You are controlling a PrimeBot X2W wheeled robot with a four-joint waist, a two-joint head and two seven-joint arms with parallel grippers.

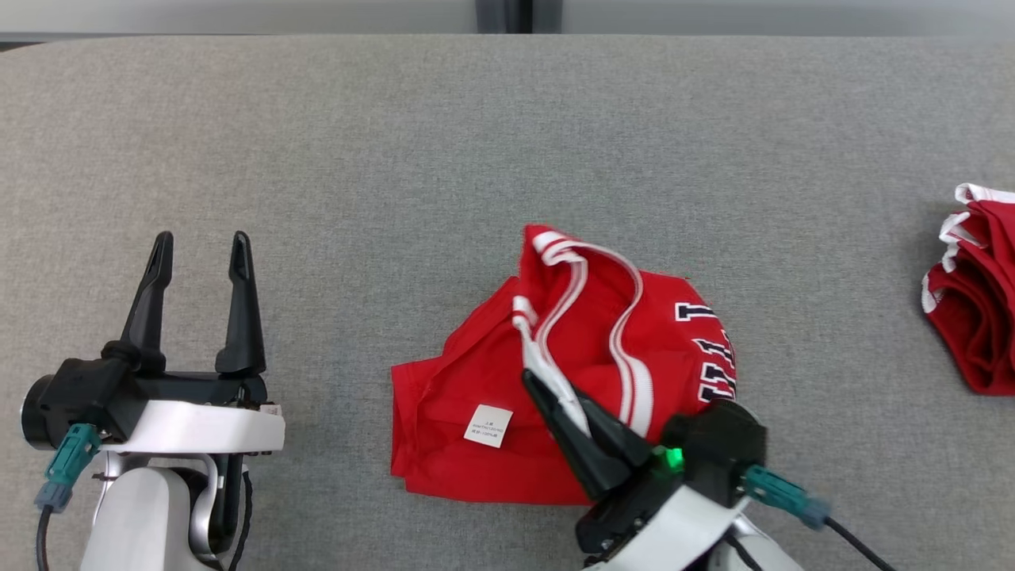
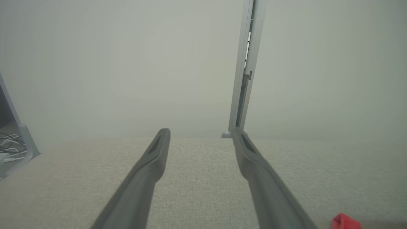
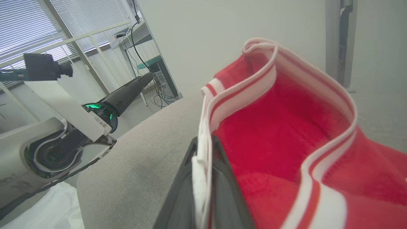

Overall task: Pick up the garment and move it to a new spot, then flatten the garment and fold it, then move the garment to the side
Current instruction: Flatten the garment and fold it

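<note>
The garment (image 1: 476, 381), a bright red jersey with red-white striped trim, dark block lettering and a small white tag, lies crumpled at the middle of the grey table (image 1: 507, 143). My right gripper (image 1: 530, 379) is shut on its white striped trim. In the right wrist view that trim (image 3: 203, 159) is pinched between the two dark fingers, and the red cloth (image 3: 279, 133) bulges up to the right. My left gripper (image 1: 201, 246) hovers open over bare table at the left, apart from the garment; in the left wrist view its fingers (image 2: 152, 165) stand wide with nothing between them.
A second bundle of red cloth with white trim (image 1: 979, 293) lies at the table's right edge. A pale wall and a vertical grey post (image 2: 244, 70) stand behind the table. The left arm (image 3: 63, 121) appears in the right wrist view, with a window and desks beyond.
</note>
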